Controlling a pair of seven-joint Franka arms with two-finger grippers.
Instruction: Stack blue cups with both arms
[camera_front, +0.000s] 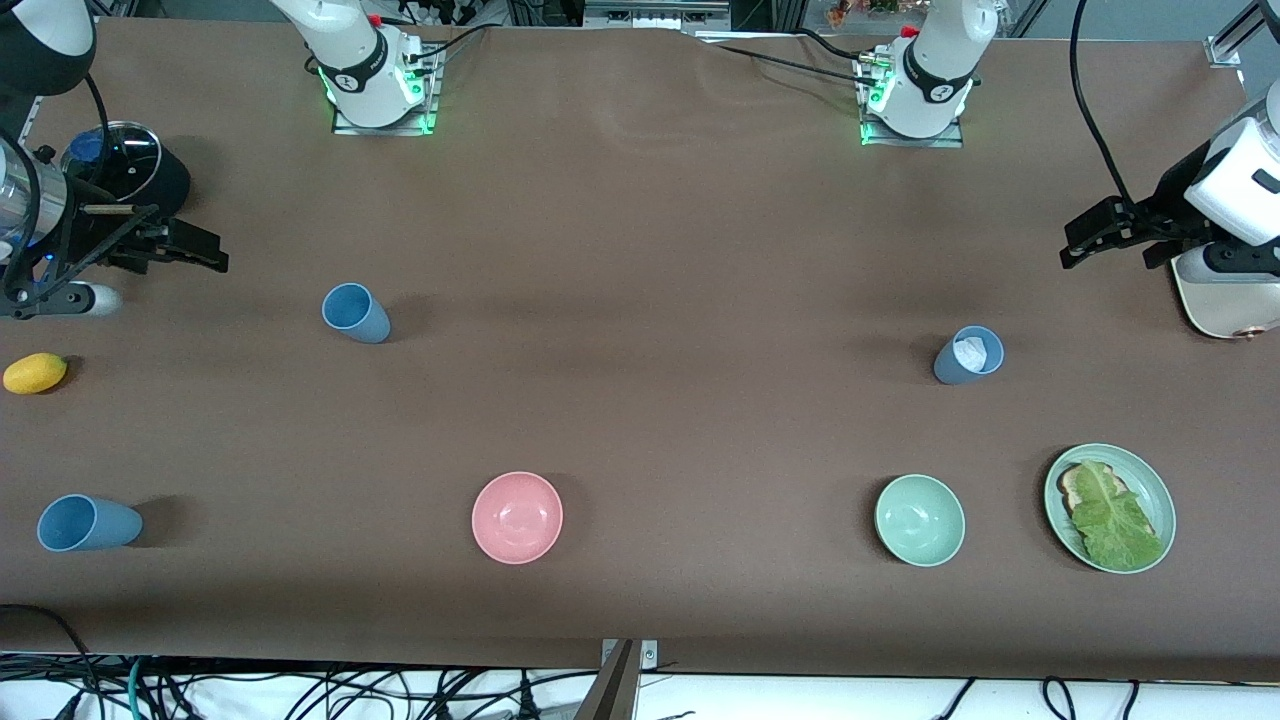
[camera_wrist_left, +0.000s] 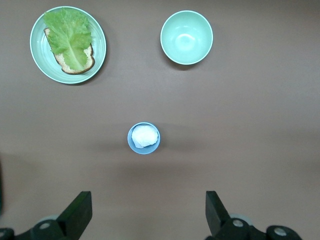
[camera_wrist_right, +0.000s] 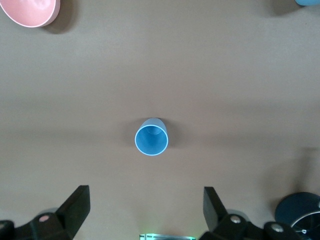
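Note:
Three blue cups are on the brown table. One stands upright and empty toward the right arm's end. A second sits nearer the front camera at that same end. The third, toward the left arm's end, has something white inside. My right gripper hangs open and empty, high over the table by the first cup. My left gripper hangs open and empty, high over the table by the third cup.
A pink bowl, a green bowl and a green plate of bread and lettuce line the near side. A lemon and a dark lidded pot sit at the right arm's end.

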